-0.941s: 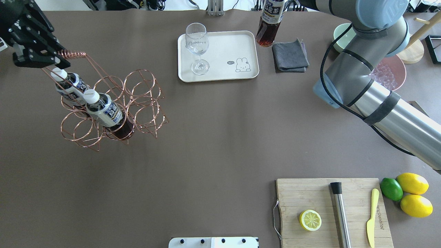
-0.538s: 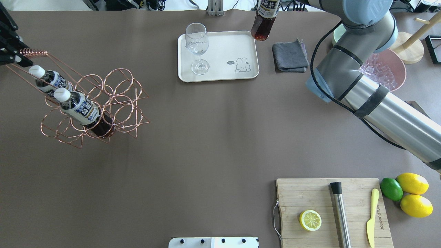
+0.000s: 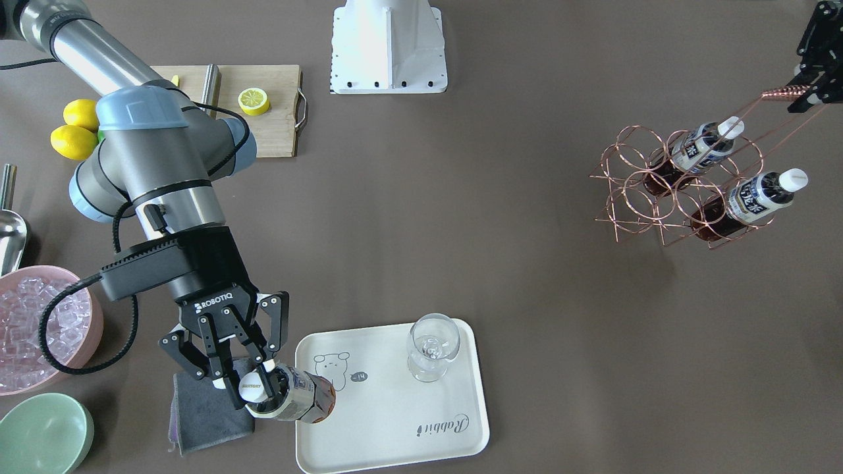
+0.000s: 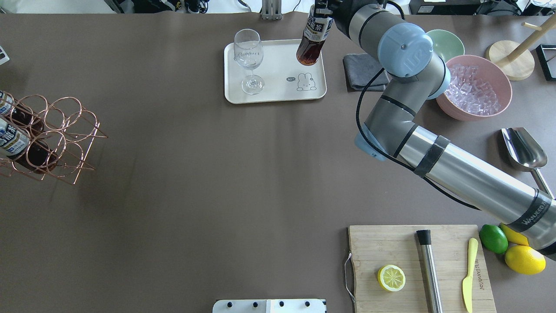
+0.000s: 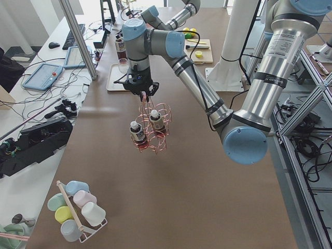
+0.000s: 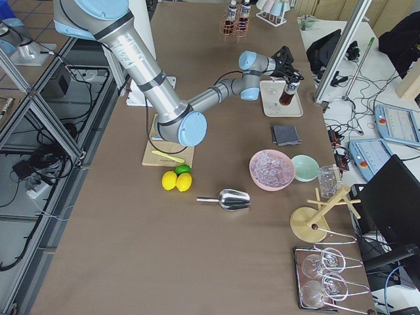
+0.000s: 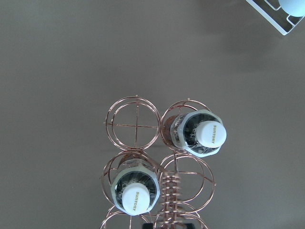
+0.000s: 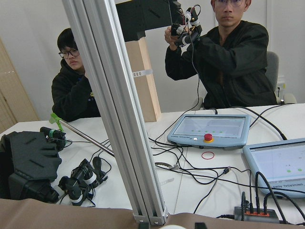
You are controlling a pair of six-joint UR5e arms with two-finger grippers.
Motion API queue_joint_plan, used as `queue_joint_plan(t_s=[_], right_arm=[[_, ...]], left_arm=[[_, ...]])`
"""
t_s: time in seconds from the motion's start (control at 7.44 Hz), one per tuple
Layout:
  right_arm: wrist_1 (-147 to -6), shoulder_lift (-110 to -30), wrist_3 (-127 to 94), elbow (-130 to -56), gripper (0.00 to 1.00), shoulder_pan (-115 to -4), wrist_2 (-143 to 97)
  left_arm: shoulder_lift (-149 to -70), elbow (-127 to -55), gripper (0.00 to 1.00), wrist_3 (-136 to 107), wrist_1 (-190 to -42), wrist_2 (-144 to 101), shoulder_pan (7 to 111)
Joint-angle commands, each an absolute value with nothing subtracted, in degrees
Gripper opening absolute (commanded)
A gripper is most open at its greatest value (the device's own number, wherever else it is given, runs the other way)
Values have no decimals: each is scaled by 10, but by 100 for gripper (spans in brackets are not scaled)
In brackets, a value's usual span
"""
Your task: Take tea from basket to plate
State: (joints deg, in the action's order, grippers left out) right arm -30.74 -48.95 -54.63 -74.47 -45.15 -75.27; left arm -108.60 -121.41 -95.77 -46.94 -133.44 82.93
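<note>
Bottle move is nearly done: the small clear plastic bottle of red-brown tea with a white cap has come in from beyond the corner and now sits over the cream rectangular plate, so by my read only lowering and release are left. Right tool is pinched on the bottle's cap end, and the bottle hangs straight below it. Long axis is near vertical in the right side view, cap up in the tool, base pointing down at the plate beside the bear drawing; base contact can't be told. A clear stemmed glass stands on the plate off to the tool's side, apart from the bottle. Left tool is clamped on the coiled handle of the rose-gold wire basket, which hangs under it and has shifted further outward, off the table, two matching bottles riding in its rings.
</note>
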Motion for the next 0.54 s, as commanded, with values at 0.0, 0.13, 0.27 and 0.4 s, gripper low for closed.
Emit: queue_joint_plan(t_s=[0.0,0.13,0.27,0.4], right_arm=[[-309,-490,-534,-731,0,-425,-722],[-309,-490,-517,-730,0,-421,-718],[-309,-486,-505,-724,0,-419,-717],[-310,-480,-505,-719,0,-418,-717]], left_arm=[[-1094,-1155,0,-907,-473,-1314,842],[-1112,-1124,0,-903,-475,-1315,845],[-1129,-1083,0,-863,-476,-1317,864],[-1157,-1042,0,-843,-476,-1318,874]])
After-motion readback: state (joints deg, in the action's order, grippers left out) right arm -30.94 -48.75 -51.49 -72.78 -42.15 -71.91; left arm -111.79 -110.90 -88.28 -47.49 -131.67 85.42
